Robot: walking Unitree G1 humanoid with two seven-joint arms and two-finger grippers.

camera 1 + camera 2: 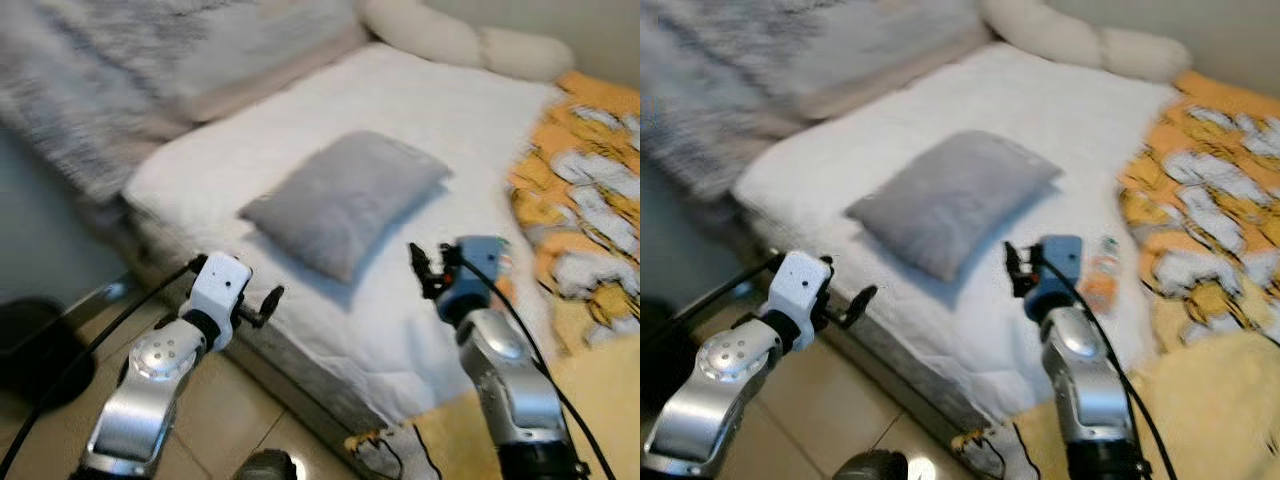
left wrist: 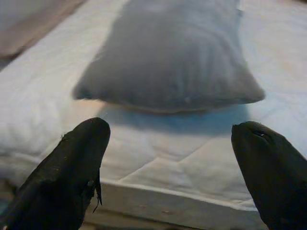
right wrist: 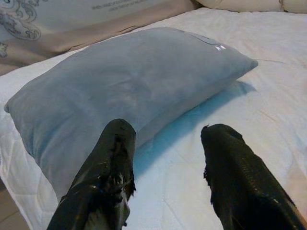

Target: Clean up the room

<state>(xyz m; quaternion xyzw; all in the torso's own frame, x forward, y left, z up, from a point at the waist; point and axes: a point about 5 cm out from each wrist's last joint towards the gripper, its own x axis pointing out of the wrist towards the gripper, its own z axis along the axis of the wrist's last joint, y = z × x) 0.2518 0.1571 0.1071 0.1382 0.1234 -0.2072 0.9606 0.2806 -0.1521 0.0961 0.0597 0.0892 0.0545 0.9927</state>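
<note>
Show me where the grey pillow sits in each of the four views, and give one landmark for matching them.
Left eye view: grey pillow mid-picture, on the white mattress.
Right eye view: a little left of centre.
Left wrist view: beyond the open black fingers.
Right wrist view: just beyond the open fingers.
Shared landmark: the white mattress.

Both silver arms are raised forward: the left gripper [image 1: 268, 303] at 7 o'clock, the right gripper [image 1: 424, 268] at 4 o'clock, fingers [image 2: 72, 172] spread on each.
</note>
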